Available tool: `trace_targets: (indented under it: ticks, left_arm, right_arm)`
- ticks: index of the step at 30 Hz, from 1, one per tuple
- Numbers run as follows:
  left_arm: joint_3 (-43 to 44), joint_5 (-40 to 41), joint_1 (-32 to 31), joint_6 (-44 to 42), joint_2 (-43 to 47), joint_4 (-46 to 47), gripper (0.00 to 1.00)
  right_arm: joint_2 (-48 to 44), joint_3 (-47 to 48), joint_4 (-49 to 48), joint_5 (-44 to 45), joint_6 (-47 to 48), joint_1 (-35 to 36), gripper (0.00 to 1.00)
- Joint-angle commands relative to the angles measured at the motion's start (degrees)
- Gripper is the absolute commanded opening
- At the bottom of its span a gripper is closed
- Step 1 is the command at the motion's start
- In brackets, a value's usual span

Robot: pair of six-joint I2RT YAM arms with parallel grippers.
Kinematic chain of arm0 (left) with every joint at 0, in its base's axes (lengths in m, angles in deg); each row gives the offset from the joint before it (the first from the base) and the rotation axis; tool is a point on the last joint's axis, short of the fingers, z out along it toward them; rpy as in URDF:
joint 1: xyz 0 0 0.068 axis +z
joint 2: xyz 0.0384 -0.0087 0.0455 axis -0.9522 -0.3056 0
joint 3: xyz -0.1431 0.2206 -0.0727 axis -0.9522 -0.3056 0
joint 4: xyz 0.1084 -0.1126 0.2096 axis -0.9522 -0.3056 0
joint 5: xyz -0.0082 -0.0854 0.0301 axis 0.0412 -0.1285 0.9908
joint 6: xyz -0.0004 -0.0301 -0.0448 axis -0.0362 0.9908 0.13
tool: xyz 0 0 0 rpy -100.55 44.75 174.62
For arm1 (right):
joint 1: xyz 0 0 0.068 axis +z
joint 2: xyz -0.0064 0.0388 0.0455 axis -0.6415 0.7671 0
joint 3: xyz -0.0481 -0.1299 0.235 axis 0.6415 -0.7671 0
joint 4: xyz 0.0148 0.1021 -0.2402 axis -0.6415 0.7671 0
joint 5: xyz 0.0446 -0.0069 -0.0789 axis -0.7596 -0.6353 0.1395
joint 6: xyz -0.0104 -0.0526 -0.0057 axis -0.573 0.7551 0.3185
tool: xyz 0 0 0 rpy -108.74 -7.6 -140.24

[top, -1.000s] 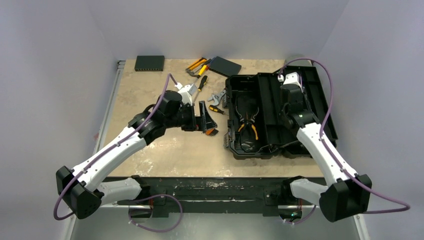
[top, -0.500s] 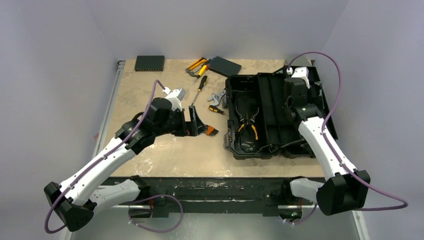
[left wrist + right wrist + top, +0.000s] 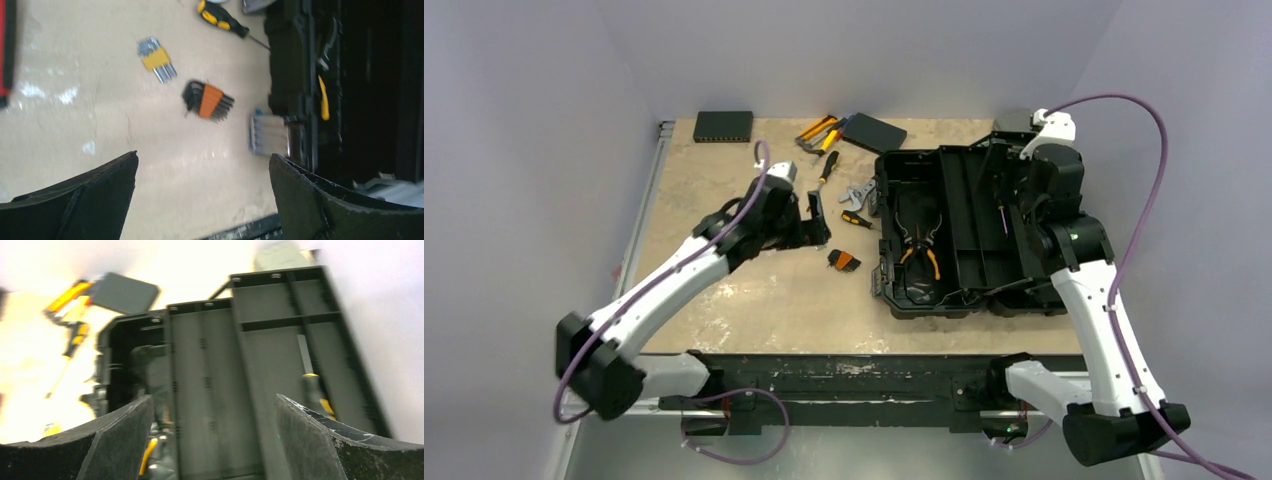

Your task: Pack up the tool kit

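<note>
The black toolbox (image 3: 964,240) lies open at the right, with orange-handled pliers (image 3: 921,245) in its base. A yellow-black screwdriver (image 3: 312,385) rests in the lid half (image 3: 280,340). My right gripper (image 3: 212,400) hangs open above the lid, nothing between its fingers. My left gripper (image 3: 202,160) is open over bare table, left of the box. Ahead of it lie an orange hex key set (image 3: 209,101), a yellow hex key set (image 3: 157,59) and a yellow-black screwdriver (image 3: 222,17). From above, the left gripper (image 3: 816,215) sits beyond the orange set (image 3: 844,261).
A wrench (image 3: 856,192) and a long screwdriver (image 3: 827,165) lie left of the box. Yellow-handled tools (image 3: 817,130) and a flat black box (image 3: 873,131) sit at the far edge. A small grey case (image 3: 723,125) is at the far left corner.
My right gripper opened, left the screwdriver in the lid and rose to the right. My left gripper drew away from the orange hex key set toward the far side and opened wider.
</note>
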Motion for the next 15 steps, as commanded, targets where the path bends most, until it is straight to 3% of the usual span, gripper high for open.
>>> trace_targets:
  ticks: [1, 6, 12, 15]
  left_arm:
    - [12.6, 1.4, 4.4, -4.8, -15.8, 5.8, 1.0]
    - [35.0, 4.1, 8.4, -10.3, -39.6, -1.8, 0.94]
    - [56.6, 1.2, 11.8, -18.8, -57.1, -7.8, 0.86]
    - [66.0, 0.4, 13.0, -23.8, -64.0, -9.1, 0.86]
  right_arm:
    - [2.1, -2.8, -8.9, -18.6, -9.4, 0.1, 0.88]
    - [2.2, -11.5, -21.9, -27.8, -15.0, 0.2, 0.87]
    - [1.2, -6.6, -12.5, -26.5, -16.1, 0.3, 0.87]
    - [-1.9, -9.5, -11.9, -28.1, -16.2, 0.3, 0.87]
